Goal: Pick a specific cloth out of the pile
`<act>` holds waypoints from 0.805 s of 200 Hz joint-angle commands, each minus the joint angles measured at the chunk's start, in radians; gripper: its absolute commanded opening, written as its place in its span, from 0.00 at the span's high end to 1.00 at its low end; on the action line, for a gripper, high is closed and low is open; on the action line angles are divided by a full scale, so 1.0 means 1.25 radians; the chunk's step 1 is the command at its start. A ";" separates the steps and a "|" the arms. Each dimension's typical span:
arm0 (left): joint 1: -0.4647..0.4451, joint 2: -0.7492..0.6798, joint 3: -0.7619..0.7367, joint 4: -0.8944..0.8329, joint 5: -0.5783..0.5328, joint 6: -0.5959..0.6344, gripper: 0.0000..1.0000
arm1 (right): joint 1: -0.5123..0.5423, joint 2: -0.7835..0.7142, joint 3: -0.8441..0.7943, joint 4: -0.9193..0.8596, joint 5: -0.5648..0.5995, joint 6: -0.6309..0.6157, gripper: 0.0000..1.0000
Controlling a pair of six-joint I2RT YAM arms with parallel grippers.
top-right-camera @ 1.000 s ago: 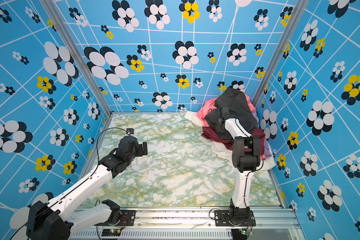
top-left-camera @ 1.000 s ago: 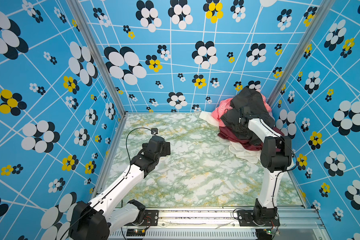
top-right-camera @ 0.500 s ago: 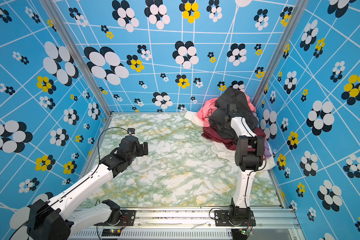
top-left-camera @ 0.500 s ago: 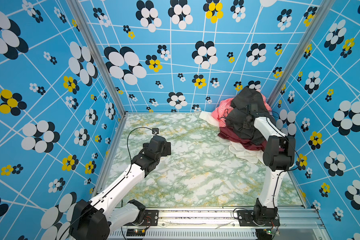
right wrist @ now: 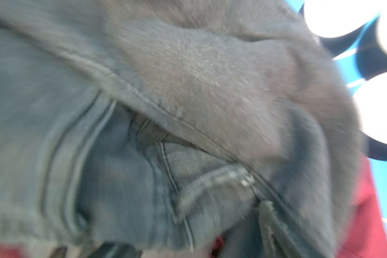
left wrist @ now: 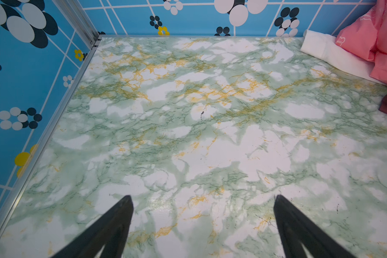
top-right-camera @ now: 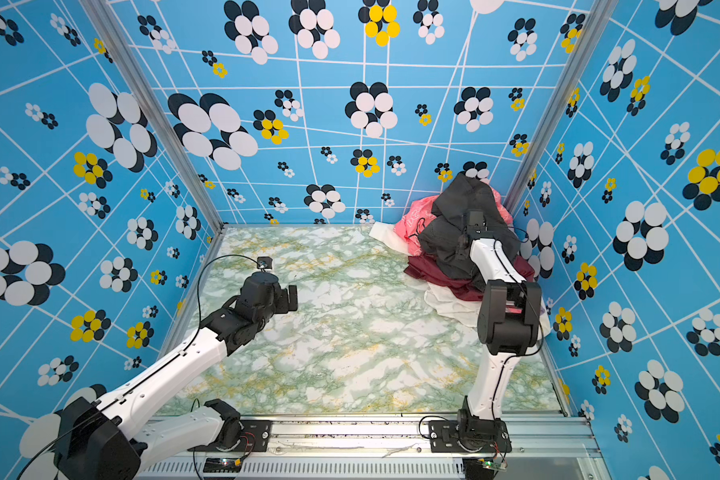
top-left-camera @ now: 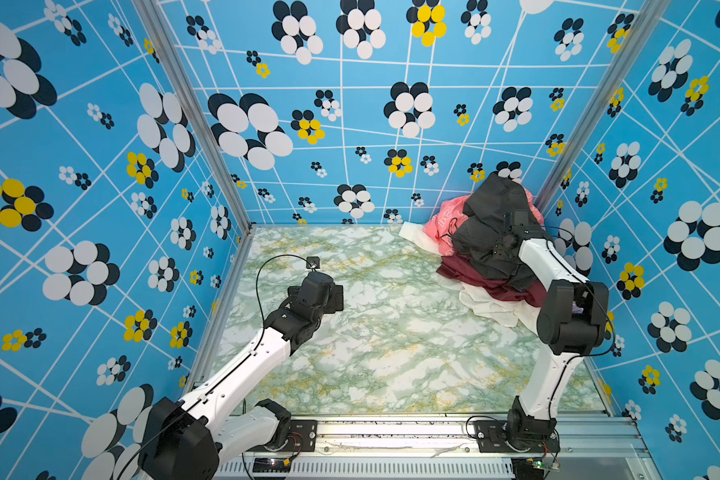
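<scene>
The left arm (top-left-camera: 246, 365) stretches forward and low, and the left gripper (left wrist: 201, 198) tilts downward with its jaws wide apart and empty. The right arm (top-left-camera: 553, 266) bends sharply at the elbow and reaches forward. The right gripper (top-left-camera: 500, 248) has its jaws spread, though they are blurred and mostly hidden.

The maroon shirt (top-left-camera: 466, 276) lies crumpled low in the pile (top-left-camera: 485, 249), under a dark grey garment (top-left-camera: 491, 208), over white cloth (top-left-camera: 491, 309); the pile mounds in the far right corner.
</scene>
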 commanded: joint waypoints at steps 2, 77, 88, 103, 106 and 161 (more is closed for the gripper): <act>-0.006 -0.021 0.018 -0.007 -0.011 -0.002 0.01 | 0.042 -0.125 -0.023 0.044 -0.029 0.005 0.17; -0.008 -0.084 -0.005 -0.011 -0.010 0.003 0.01 | 0.223 -0.191 -0.092 -0.051 -0.070 0.007 0.18; -0.008 -0.087 -0.009 -0.010 -0.009 0.002 0.01 | 0.245 -0.171 -0.097 -0.055 -0.077 -0.002 0.18; -0.008 -0.088 -0.010 -0.009 -0.006 0.000 0.01 | 0.261 -0.126 -0.087 -0.065 -0.087 -0.008 0.18; -0.008 -0.088 -0.011 -0.009 -0.006 0.001 0.01 | 0.262 -0.114 -0.082 -0.067 -0.092 -0.008 0.18; -0.008 -0.075 -0.014 -0.006 -0.006 -0.005 0.01 | 0.265 0.038 0.009 -0.061 -0.096 -0.031 0.15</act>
